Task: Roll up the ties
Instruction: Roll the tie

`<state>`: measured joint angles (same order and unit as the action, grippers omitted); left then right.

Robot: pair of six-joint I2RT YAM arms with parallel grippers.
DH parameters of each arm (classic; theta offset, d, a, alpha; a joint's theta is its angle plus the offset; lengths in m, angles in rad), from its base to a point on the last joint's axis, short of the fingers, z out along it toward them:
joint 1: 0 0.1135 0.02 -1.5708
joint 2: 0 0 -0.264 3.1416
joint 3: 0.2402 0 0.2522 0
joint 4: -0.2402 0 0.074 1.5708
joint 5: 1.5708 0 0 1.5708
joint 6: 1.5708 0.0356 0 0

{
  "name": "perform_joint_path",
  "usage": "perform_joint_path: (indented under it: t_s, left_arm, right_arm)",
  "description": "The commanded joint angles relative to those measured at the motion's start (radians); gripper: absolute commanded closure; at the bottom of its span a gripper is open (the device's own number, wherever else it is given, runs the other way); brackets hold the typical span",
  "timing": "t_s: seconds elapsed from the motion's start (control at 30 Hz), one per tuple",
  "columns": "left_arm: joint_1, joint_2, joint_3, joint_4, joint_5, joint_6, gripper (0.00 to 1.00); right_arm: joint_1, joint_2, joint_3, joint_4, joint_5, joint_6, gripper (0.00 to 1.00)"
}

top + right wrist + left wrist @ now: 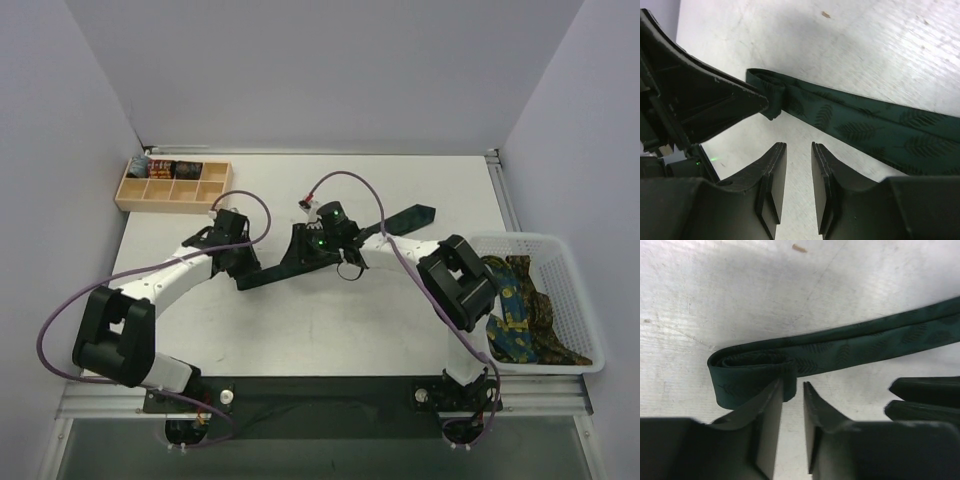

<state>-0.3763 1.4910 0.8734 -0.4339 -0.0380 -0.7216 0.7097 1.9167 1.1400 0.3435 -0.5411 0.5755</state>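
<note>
green tie (850, 347) end folded; left hand (792, 387), right hand (799, 147) low beside it, slightly parted, empty.

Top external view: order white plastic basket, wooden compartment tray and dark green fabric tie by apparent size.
1. White plastic basket
2. Wooden compartment tray and dark green fabric tie: unranked, tie longer, narrower, partly hidden.

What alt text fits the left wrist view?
A dark green leaf-patterned tie lies on the white table, its end folded into a loose flat roll. The left pincer, slightly open, sits against the roll's near edge.
</note>
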Motion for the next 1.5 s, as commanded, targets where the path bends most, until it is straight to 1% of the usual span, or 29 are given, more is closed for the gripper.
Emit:
perform_joint_path:
  t_s: [0.0,0.07,0.1,0.13,0.2,0.27,0.3,0.33,0.37,0.53,0.8,0.87,0.9,1.07,1.1,1.17,1.2,1.3,1.47]
  left_arm:
    - [0.025,-0.116,0.027,-0.011,0.013,-0.007,0.63]
    - [0.045,-0.156,0.024,-0.032,0.018,-0.004,0.58]
    - [0.077,-0.17,0.01,-0.043,0.021,0.007,0.55]
    - [0.092,-0.19,0.001,-0.046,0.029,0.01,0.53]
    - [0.144,-0.205,-0.034,-0.055,0.036,0.024,0.49]
    - [0.181,-0.228,-0.063,-0.052,0.07,0.03,0.39]
    - [0.212,-0.235,-0.094,-0.042,0.079,0.034,0.37]
    - [0.223,-0.242,-0.111,-0.032,0.104,0.037,0.32]
    - [0.231,-0.241,-0.123,-0.02,0.119,0.042,0.3]
    - [0.264,-0.187,-0.168,0.02,0.203,0.04,0.3]
    - [0.264,-0.135,-0.177,0.061,0.248,0.03,0.31]
    - [0.263,-0.121,-0.182,0.067,0.26,0.019,0.31]
    - [0.263,-0.117,-0.182,0.073,0.265,0.014,0.32]
    - [0.263,-0.104,-0.191,0.087,0.279,0.007,0.32]
    - [0.263,-0.106,-0.192,0.089,0.277,0.01,0.32]
    - [0.263,-0.104,-0.192,0.09,0.279,0.011,0.32]
    - [0.263,-0.103,-0.191,0.092,0.279,0.011,0.32]
    - [0.263,-0.091,-0.183,0.095,0.297,0.021,0.31]
    - [0.263,-0.078,-0.172,0.127,0.319,0.047,0.28]
  right_arm:
    - [0.027,0.005,0.087,0.006,-0.034,0.012,0.71]
    - [0.04,0.034,0.108,0.006,-0.039,0.02,0.71]
    - [0.045,0.045,0.136,0.006,-0.04,0.023,0.71]
    - [0.053,0.059,0.147,0.005,-0.04,0.027,0.68]
    - [0.057,0.09,0.168,0.005,-0.042,0.037,0.66]
    - [0.066,0.12,0.196,0.005,-0.046,0.052,0.66]
    - [0.068,0.131,0.205,0.005,-0.052,0.056,0.65]
    - [0.071,0.14,0.225,-0.001,-0.054,0.057,0.64]
    - [0.079,0.159,0.233,-0.004,-0.056,0.058,0.64]
    - [0.086,0.203,0.257,0.002,-0.068,0.075,0.64]
    - [0.091,0.257,0.287,0.014,-0.088,0.104,0.66]
    - [0.093,0.266,0.29,0.015,-0.091,0.104,0.67]
    - [0.093,0.271,0.288,0.015,-0.092,0.106,0.69]
    - [0.08,0.285,0.282,0.022,-0.106,0.112,0.82]
    - [0.076,0.286,0.283,0.022,-0.108,0.113,0.86]
    - [0.067,0.291,0.282,0.023,-0.111,0.115,0.89]
    - [0.063,0.289,0.283,0.023,-0.115,0.115,0.92]
    - [0.053,0.298,0.287,0.02,-0.126,0.112,0.94]
    - [0.045,0.311,0.297,0.008,-0.137,0.101,0.94]
